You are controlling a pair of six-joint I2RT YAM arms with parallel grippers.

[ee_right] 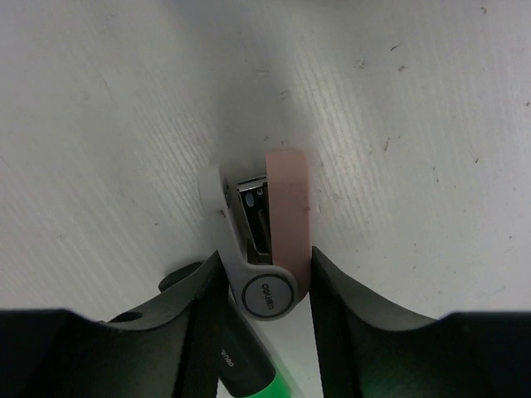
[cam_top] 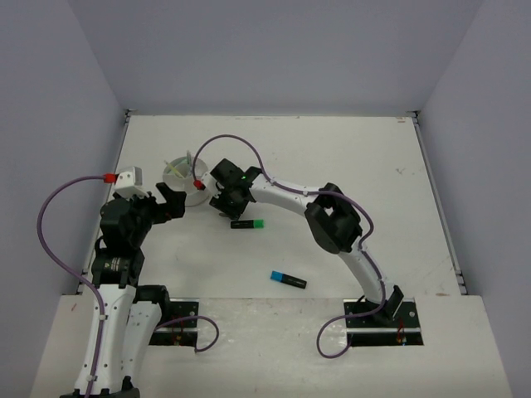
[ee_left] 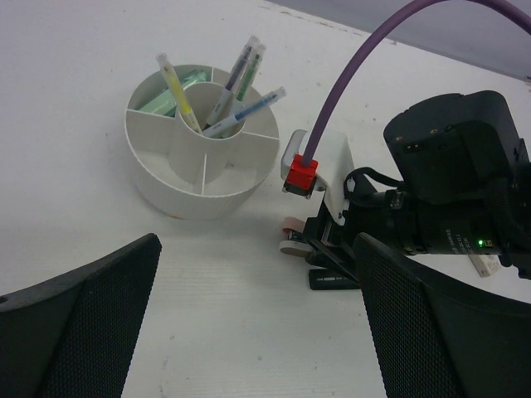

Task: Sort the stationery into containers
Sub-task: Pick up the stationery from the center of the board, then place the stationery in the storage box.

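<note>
My right gripper [cam_top: 226, 201] is shut on a small pink and grey stapler [ee_right: 270, 240], low at the table surface just right of the white divided cup [cam_top: 174, 170]. The stapler also shows in the left wrist view [ee_left: 292, 236]. The cup [ee_left: 199, 195] holds thin pens [ee_left: 224, 99] in its centre and mint markers [ee_left: 170, 95] in a back compartment. A black highlighter with a green end [cam_top: 247, 224] lies just beside the right gripper's fingers [ee_right: 249, 381]. A black highlighter with a blue end [cam_top: 288, 279] lies nearer the bases. My left gripper [cam_top: 170, 203] is open and empty, left of the cup [ee_left: 257, 240].
The right arm [cam_top: 332, 220] arcs across the middle of the table. Purple cables [cam_top: 241, 145] loop over both wrists, one near the cup. Grey walls enclose the white table [cam_top: 348, 157] on three sides.
</note>
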